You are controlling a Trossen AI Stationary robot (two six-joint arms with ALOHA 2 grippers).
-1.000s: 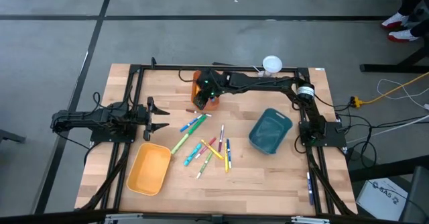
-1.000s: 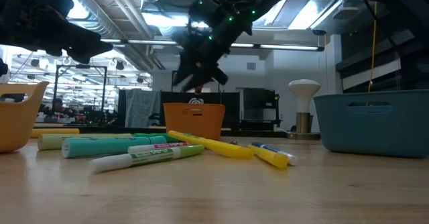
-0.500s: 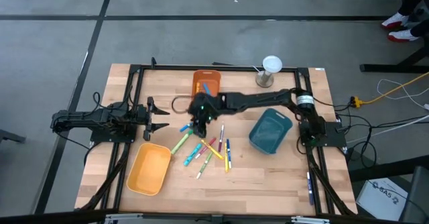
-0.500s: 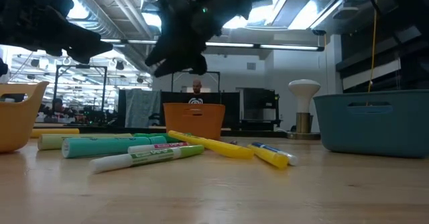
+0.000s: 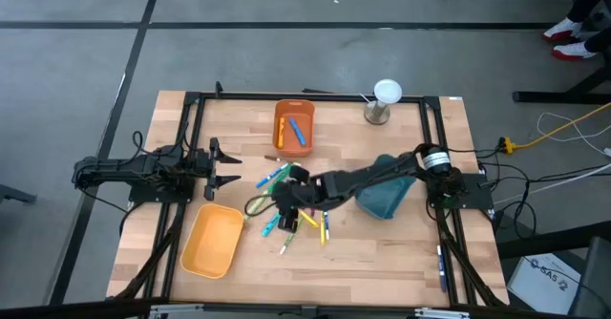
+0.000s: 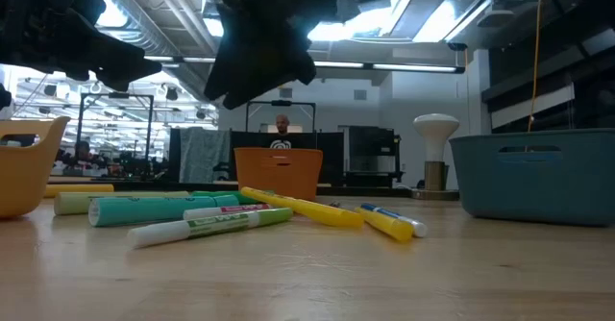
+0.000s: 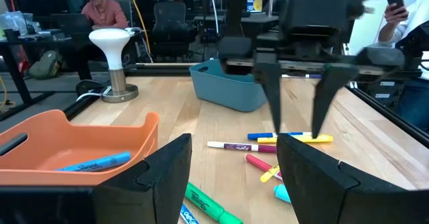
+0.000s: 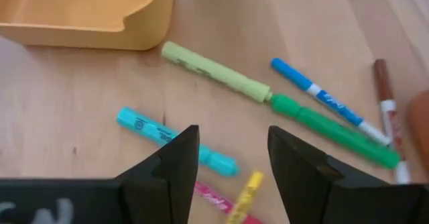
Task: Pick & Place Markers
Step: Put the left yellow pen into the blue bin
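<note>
I have the right gripper (image 5: 286,197) reached out low over the scatter of markers (image 5: 298,214) at mid-table, its fingers (image 8: 175,165) spread with bare wood between them. Under those fingers I see a light blue highlighter (image 8: 175,141) running in beneath one fingertip, and a yellow marker (image 8: 244,195) with a pink one beside it at the gap. Just beyond the fingertips lie a pale green highlighter (image 8: 214,72) and a darker green marker (image 8: 335,131) end to end, then a blue-and-white pen (image 8: 328,102) and a brown-capped one (image 8: 385,90); their printing is too blurred for me to read. The yellow bin (image 8: 87,13) sits farther out past the fingertips.

From the left wrist I can read "Sharpie" on the blue marker (image 7: 94,163) lying in the orange bin (image 7: 144,133). The teal bin (image 7: 228,90) and a white mushroom-shaped lamp (image 7: 117,49) stand beyond it.

The left gripper (image 5: 225,165) waits at the left side of the table, fingers (image 7: 161,177) apart and holding nothing.
</note>
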